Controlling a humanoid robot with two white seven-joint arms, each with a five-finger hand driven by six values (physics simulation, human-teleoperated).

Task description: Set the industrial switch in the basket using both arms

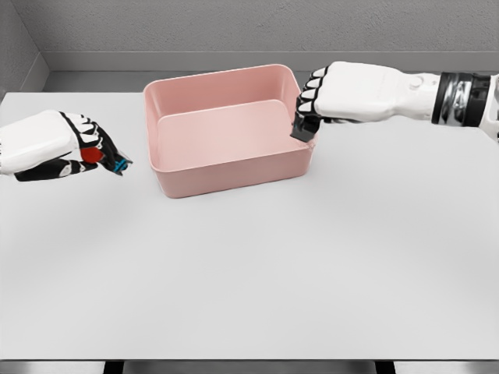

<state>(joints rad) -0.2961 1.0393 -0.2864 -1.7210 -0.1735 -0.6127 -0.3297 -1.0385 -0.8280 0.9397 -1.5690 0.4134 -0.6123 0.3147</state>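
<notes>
L hand (58, 146) sat well left of the pink basket (234, 167), fingers clamped on the industrial switch (100, 157) w/ its red button and blue tip showing, held just above the table (249, 280). R hand (331, 97) was at basket's right rim, fingers closed on a small black object.

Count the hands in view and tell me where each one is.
2. The left hand is left of the basket, closed on a small red and blue object, likely the switch. The right hand is at the basket's right rim, holding a small black object.
</notes>
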